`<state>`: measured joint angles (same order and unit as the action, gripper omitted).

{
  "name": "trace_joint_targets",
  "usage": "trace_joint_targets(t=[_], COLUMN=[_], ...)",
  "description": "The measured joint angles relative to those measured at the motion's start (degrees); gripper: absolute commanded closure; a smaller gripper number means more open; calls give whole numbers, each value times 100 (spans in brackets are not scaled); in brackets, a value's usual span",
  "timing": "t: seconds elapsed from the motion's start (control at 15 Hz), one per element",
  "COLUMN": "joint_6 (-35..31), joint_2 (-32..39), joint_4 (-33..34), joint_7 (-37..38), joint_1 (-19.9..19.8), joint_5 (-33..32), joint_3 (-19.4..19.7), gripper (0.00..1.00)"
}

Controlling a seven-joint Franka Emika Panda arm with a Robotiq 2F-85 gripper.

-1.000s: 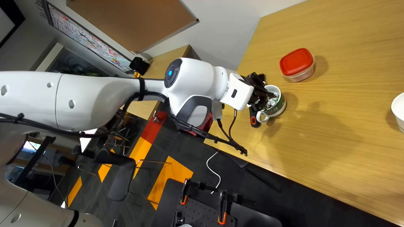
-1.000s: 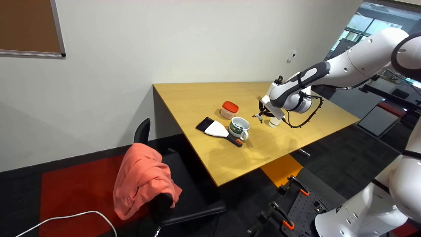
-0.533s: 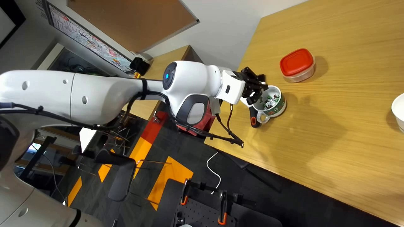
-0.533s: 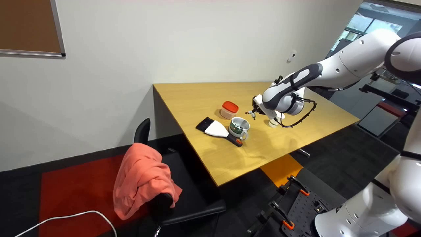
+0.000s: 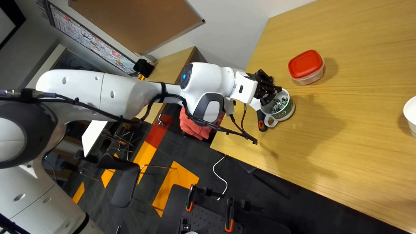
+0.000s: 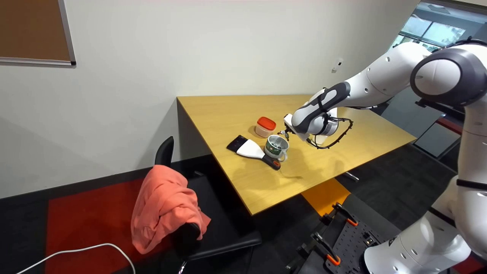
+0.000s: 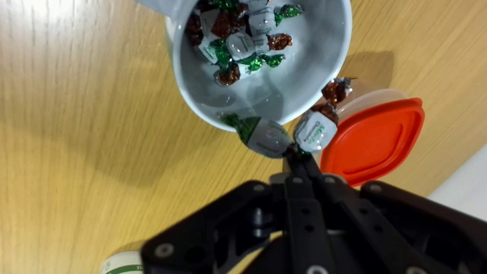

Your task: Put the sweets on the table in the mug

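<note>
The white mug with a green pattern point(image 5: 286, 112) stands upright on the wooden table point(image 5: 357, 84). It also shows in an exterior view point(image 6: 271, 150) and in the wrist view point(image 7: 319, 42). Several wrapped sweets point(image 7: 240, 45) lie inside it. My gripper point(image 7: 298, 155) is shut on the wrapper ends of two sweets: one with a green end point(image 7: 268, 137) and one with a brown end point(image 7: 315, 131). They hang beside and partly over the mug's rim in the wrist view, seemingly above it. My gripper also shows in both exterior views point(image 5: 273, 92) point(image 6: 289, 131), at the mug's side.
A red-lidded container point(image 6: 265, 123) stands close to the mug and shows in the wrist view point(image 7: 369, 140). A white scraper with a dark handle point(image 6: 250, 149) lies against the mug. A white cup point(image 5: 411, 113) stands farther along the table. A coral cloth point(image 6: 169, 209) hangs on a chair.
The arm has moved toward the mug, carrying the sweets from over the table to beside the mug's rim. The mug and the container have not moved.
</note>
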<state>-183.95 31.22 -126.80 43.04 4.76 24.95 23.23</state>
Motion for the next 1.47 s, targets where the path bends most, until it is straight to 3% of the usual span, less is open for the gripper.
trace_joint_targets(t=[0.13,0.2,0.27,0.93,1.27,1.47], joint_6=[1,4,5,45,222,575], joint_2=[135,180,214,201,-128,-382], joint_4=[97,124,136,51,-253,-440], joint_7=[17,17,17,17,4,-20], joint_1=[114,148,178,212,246,429], joint_5=[0,0,1,1,-5,-124], joint_3=[72,88,101,97,156,451], gripper=[100,73,72,1,0,0])
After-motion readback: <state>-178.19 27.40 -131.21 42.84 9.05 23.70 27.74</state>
